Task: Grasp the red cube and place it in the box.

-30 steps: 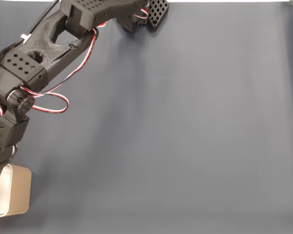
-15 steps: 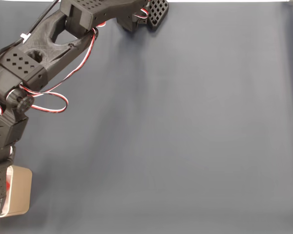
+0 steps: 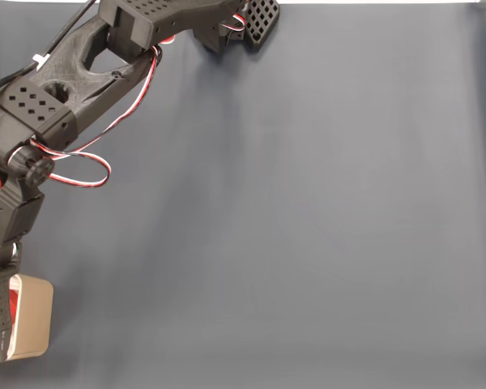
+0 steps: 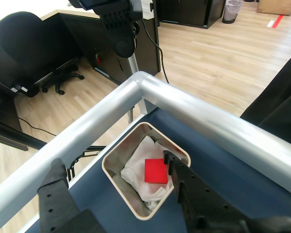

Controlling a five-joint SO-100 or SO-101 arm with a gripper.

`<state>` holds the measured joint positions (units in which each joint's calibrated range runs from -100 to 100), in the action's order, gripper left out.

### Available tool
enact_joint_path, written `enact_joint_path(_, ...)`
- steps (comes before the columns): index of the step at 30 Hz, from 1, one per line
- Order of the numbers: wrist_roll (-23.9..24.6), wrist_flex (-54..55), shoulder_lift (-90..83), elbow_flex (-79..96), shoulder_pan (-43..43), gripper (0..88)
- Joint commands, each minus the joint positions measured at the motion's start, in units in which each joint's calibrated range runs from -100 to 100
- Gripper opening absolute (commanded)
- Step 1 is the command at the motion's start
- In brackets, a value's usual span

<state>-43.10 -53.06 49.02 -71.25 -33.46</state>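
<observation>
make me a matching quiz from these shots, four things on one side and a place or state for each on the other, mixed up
Things:
1. red cube
2. box
3. hand
4. office chair

Places or states:
a. on the wooden floor past the table
b. open, above the box
c. lying on white paper inside the box
d. at the table corner by the metal rails

Pairs: 1-c, 2-d, 3-b, 4-a

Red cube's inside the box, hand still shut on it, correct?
No. The red cube lies inside the box on white paper, but the hand is open and apart from it, as the wrist view shows.
</observation>
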Motion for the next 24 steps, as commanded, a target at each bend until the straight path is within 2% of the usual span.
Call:
enact_joint_path(1,0.4,1.3,-2.7,-3.1,-0.6,45.1)
enact_joint_path(6,0.4,1.4,-3.0,-3.0,-0.6,43.6)
enact_joint_path(9,0.5,1.5,-3.3,-2.9,-0.6,38.6)
enact_joint_path(11,0.4,1.5,-3.3,-3.0,-0.5,31.8)
enact_joint_path(16,0.2,1.5,-4.0,-2.7,-0.2,7.9)
enact_joint_path(18,-0.2,1.2,-4.5,-2.2,-0.1,1.8)
enact_joint_path(24,-0.8,0.1,-8.5,2.3,0.6,0.0)
